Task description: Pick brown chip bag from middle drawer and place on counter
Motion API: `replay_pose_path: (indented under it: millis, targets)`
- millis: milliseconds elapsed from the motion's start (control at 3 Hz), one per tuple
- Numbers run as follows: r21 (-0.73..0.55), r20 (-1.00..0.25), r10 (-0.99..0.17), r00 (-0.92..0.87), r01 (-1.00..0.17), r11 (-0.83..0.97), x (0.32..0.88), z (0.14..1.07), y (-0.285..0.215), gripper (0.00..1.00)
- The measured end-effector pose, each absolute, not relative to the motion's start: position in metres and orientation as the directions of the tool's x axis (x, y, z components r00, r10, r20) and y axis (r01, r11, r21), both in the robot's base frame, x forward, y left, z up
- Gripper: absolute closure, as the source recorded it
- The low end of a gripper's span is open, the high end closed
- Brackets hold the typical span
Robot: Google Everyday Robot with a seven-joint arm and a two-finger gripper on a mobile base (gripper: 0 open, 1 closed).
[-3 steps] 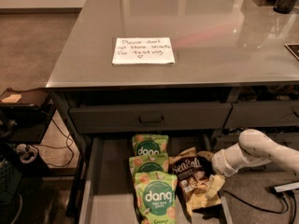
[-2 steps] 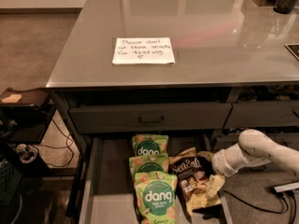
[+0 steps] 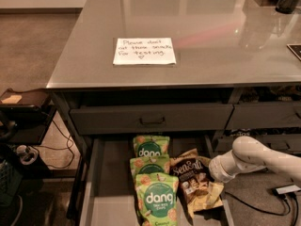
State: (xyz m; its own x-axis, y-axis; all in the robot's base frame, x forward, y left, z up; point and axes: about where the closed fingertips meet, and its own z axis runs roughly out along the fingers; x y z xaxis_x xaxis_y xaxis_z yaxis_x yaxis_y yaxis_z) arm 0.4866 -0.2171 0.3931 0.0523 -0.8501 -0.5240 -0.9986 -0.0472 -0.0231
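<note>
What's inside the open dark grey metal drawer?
Three green "dang" snack bags overlap in a row, with the crinkly brown chip bag beside them. The robot's gripper is at that bag's right edge. Whatever lies under the bags is covered.

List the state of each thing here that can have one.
Wide dark grey metal middle drawer: pulled open.
Grey drawer front with recessed handle: closed.
Crinkly brown chip bag: lying in the drawer, right of green bags.
Three green "dang" bags: overlapped in the drawer.
White handwritten paper note: flat on the glossy grey counter.
Gripper: low beside the brown bag's right edge.
</note>
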Motion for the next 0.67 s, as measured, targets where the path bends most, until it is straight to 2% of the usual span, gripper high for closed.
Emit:
replay_pose_path:
  millis: [333,667]
  targets:
    - [-0.052,-0.512,-0.853,0.097,-0.995,-0.082,0.487,0.381,-0.216,0.00]
    - [-0.061,-0.511,-0.852,0.111,-0.994,-0.092,0.487,0.367,-0.216,0.19]
